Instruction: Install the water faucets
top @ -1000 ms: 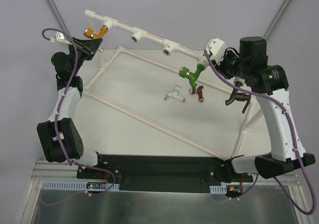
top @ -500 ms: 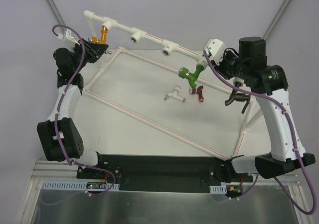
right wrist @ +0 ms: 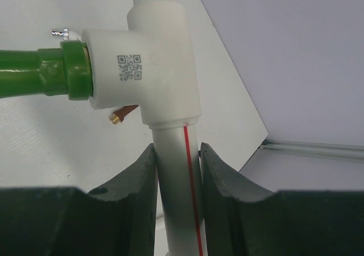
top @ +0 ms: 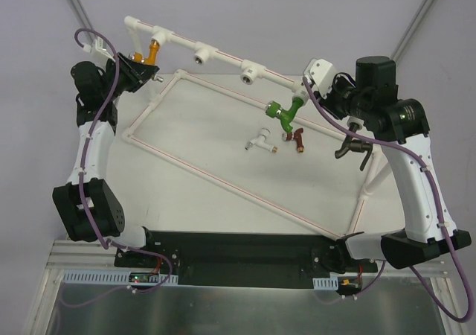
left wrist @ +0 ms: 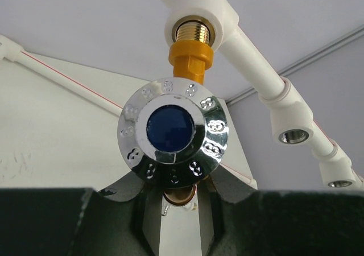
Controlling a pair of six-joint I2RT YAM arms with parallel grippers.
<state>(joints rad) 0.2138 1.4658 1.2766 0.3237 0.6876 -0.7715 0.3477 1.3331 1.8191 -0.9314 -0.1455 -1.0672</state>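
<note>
The orange-gold faucet [top: 153,50] sits in the leftmost tee socket of the white pipe frame [top: 223,52]. In the left wrist view its chrome knob with a blue centre [left wrist: 173,133] faces me, and its orange neck [left wrist: 191,62] enters the socket. My left gripper [left wrist: 179,194] is shut on its spout. The green faucet [top: 286,112] is in a tee [right wrist: 162,68] further right. My right gripper [right wrist: 177,159] is shut on the pipe [right wrist: 173,210] just below that tee. The white faucet [top: 261,140] and the dark red faucet [top: 298,136] lie loose on the table. A dark grey faucet [top: 352,147] hangs by the right arm.
Two open tee sockets [top: 201,54] [top: 249,73] lie on the top pipe between the orange and green faucets; they also show in the left wrist view [left wrist: 294,135]. The frame's lower rectangle [top: 223,182] lies on the table. Grey walls stand behind.
My left wrist has turned, and the orange-gold faucet has rotated in its socket from slanted to hanging straight down. The right arm has not moved.
</note>
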